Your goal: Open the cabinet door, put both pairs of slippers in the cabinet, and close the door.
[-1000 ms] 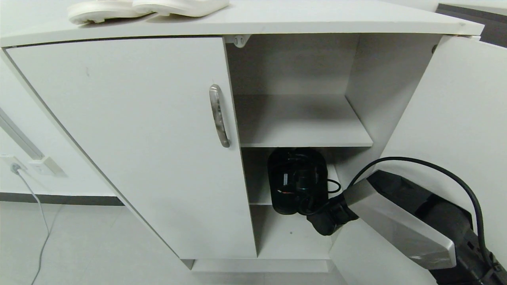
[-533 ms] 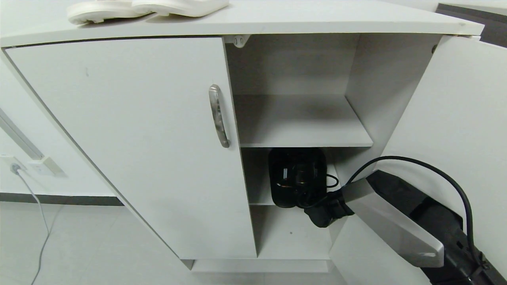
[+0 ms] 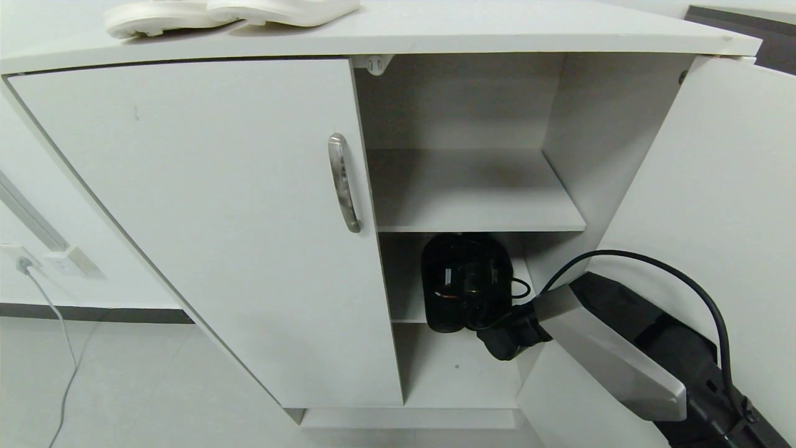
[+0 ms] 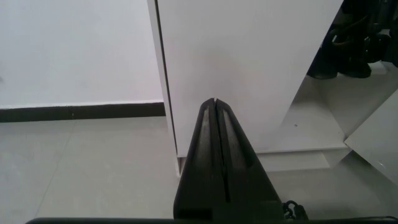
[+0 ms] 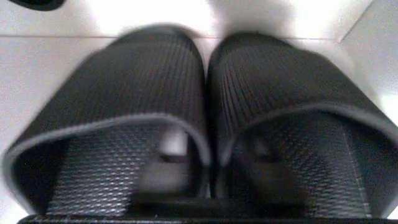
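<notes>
A pair of black mesh slippers (image 3: 444,292) (image 5: 143,106) sits side by side in the open right half of the white cabinet (image 3: 435,37), at the level of the lower shelf (image 3: 404,308). My right gripper (image 3: 482,311) reaches in from the lower right and is shut on the pair. A pair of white slippers (image 3: 230,14) lies on the cabinet top at the back left. The right door (image 3: 715,174) stands wide open. The left door (image 3: 205,218) with its metal handle (image 3: 344,182) is closed. My left gripper (image 4: 214,124) hangs shut and empty low before the left door.
The upper shelf (image 3: 472,193) and the cabinet floor (image 3: 448,373) are bare. A wall socket with a cable (image 3: 37,274) is at the left, above a grey tiled floor (image 4: 81,168). My right arm's cable (image 3: 671,267) loops in front of the open door.
My right arm has pushed the black slippers deeper into the cabinet and slightly upward. The left door and the white slippers have not moved.
</notes>
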Available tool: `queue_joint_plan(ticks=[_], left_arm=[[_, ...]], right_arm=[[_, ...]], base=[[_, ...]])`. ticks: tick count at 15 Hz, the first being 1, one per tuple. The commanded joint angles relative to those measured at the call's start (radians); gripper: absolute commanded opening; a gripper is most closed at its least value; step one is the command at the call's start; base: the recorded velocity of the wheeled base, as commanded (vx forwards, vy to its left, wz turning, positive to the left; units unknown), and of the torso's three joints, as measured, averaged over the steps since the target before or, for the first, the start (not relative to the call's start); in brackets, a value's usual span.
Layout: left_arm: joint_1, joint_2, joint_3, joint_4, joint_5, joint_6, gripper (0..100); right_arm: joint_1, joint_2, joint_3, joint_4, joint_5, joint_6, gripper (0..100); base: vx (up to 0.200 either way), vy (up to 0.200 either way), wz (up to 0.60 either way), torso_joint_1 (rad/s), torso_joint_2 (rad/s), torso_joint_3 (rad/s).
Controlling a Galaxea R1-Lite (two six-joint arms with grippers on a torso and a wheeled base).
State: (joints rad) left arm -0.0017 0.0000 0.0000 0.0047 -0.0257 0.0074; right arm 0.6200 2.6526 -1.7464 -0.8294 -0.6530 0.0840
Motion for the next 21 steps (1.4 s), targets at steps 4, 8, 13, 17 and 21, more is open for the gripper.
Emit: queue_joint_plan(ticks=[4,8,13,17,21], left_arm=[[0.0,0.002,0.0,0.0,0.0,0.0,0],[0.0,0.002,0.0,0.0,0.0,0.003,0],[0.0,0.002,0.0,0.0,0.0,0.003,0],[0.0,0.002,0.0,0.0,-0.002,0.003,0],[0.0,0.002,0.0,0.0,-0.002,0.003,0]], right_arm=[[0.023,-0.121,0.217,-0.082,-0.002,-0.001,100],[0.098,-0.326,0.556,-0.203,-0.028,0.0,100],[0.158,-0.479,0.892,-0.35,-0.053,0.005,100],[0.17,-0.482,0.921,-0.378,-0.054,0.005,100],[0.185,-0.467,0.921,-0.379,-0.056,0.006,100]], base=[[0.0,0.0,0.0,0.0,0.0,0.0],[0.0,0.0,0.0,0.0,0.0,0.0],[0.0,0.0,0.0,0.0,0.0,0.0],[0.0,0.0,0.0,0.0,0.0,0.0],[0.0,0.0,0.0,0.0,0.0,0.0]])
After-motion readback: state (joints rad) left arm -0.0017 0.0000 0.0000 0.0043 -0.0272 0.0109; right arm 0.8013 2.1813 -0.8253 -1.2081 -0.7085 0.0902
